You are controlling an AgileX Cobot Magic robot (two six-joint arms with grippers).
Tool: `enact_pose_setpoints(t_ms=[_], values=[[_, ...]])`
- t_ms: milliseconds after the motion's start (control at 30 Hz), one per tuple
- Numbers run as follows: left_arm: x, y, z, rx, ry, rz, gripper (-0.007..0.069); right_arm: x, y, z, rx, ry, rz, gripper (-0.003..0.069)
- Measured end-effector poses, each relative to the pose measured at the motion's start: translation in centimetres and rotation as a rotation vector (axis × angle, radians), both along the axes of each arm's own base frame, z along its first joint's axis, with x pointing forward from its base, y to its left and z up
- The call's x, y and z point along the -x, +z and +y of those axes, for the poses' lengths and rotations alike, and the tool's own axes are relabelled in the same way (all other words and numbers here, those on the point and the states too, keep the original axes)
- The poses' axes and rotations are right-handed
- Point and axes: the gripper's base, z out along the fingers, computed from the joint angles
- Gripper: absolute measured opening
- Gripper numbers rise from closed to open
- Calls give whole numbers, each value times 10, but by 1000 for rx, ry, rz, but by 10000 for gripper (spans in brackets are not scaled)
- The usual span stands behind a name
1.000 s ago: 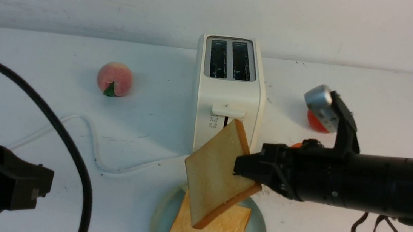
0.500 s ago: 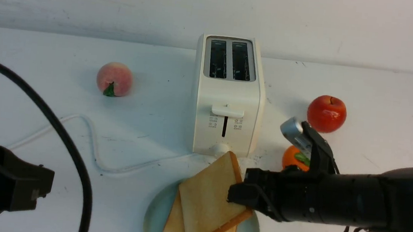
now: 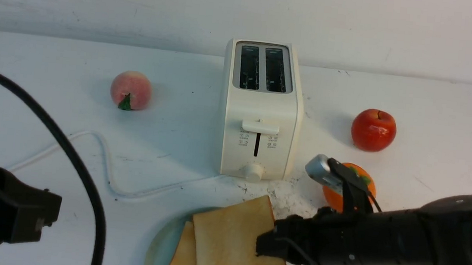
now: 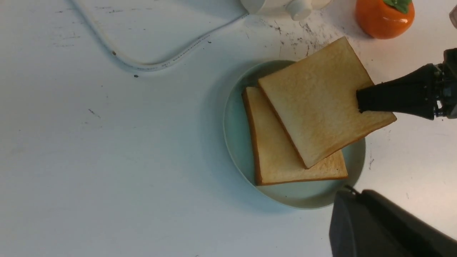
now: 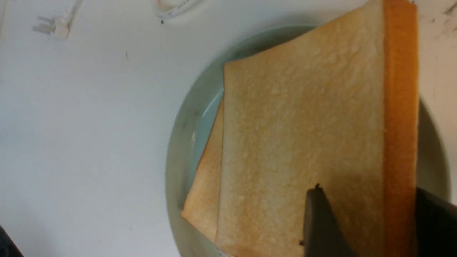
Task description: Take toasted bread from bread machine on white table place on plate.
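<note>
On the white table (image 3: 438, 104), in front of the bread machine (image 3: 260, 109), you have the plate (image 4: 235, 125) with one toast slice (image 4: 275, 157) lying flat on it. Your right gripper (image 3: 263, 244) is letting go of the second slice (image 3: 230, 240) at its right edge, slanted over the first. Your left gripper (image 3: 48, 212) is shut, well off to the left.

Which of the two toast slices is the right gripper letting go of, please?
The upper slice, just being released at its edge by the right gripper; the lower slice lies free on the plate.

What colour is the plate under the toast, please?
Pale blue-green plate, clearest in the left wrist view.
</note>
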Motion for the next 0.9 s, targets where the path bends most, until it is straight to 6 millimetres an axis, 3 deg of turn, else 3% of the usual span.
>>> enact_pose_setpoints(t_ms=[67,200,467,900], values=[[0,0,0,-6,-7,-4,-14,4,0,2,4,62,-2,400],[0,0,0,-8,-8,-5,-14,9,1,5,-19,134,12,449],[0,0,0,-8,-9,-6,-14,18,2,8,-41,247,34,433],[0,0,0,-9,-9,-6,-14,16,-7,-5,189,263,67,411]])
